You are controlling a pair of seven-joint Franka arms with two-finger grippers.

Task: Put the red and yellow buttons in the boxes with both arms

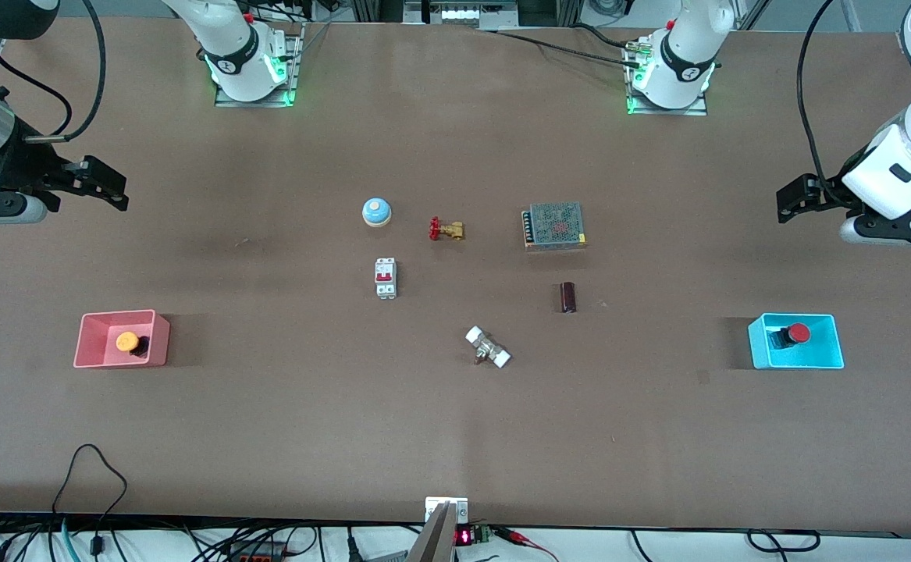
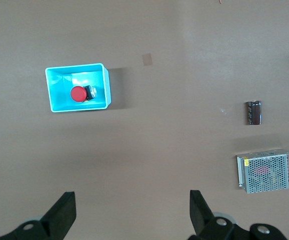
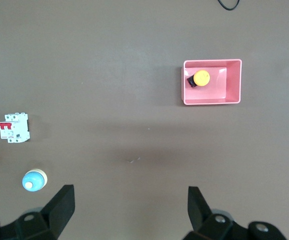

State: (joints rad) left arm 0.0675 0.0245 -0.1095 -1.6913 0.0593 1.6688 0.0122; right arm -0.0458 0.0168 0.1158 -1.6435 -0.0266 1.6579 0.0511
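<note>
The yellow button (image 1: 129, 342) lies inside the pink-red box (image 1: 88, 355) toward the right arm's end of the table; both show in the right wrist view, button (image 3: 200, 78) in box (image 3: 232, 85). The red button (image 1: 794, 335) lies inside the cyan-blue box (image 1: 830, 355) toward the left arm's end; both show in the left wrist view, button (image 2: 79, 94) in box (image 2: 57, 90). My right gripper (image 1: 108, 187) is open and empty, high above bare table. My left gripper (image 1: 795, 203) is open and empty, also raised over bare table.
In the table's middle lie a blue dome bell (image 1: 376, 211), a brass valve with a red handle (image 1: 446, 229), a white circuit breaker (image 1: 386, 278), a metal mesh power supply (image 1: 555, 225), a dark cylinder (image 1: 568, 297) and a white-ended fitting (image 1: 488, 347).
</note>
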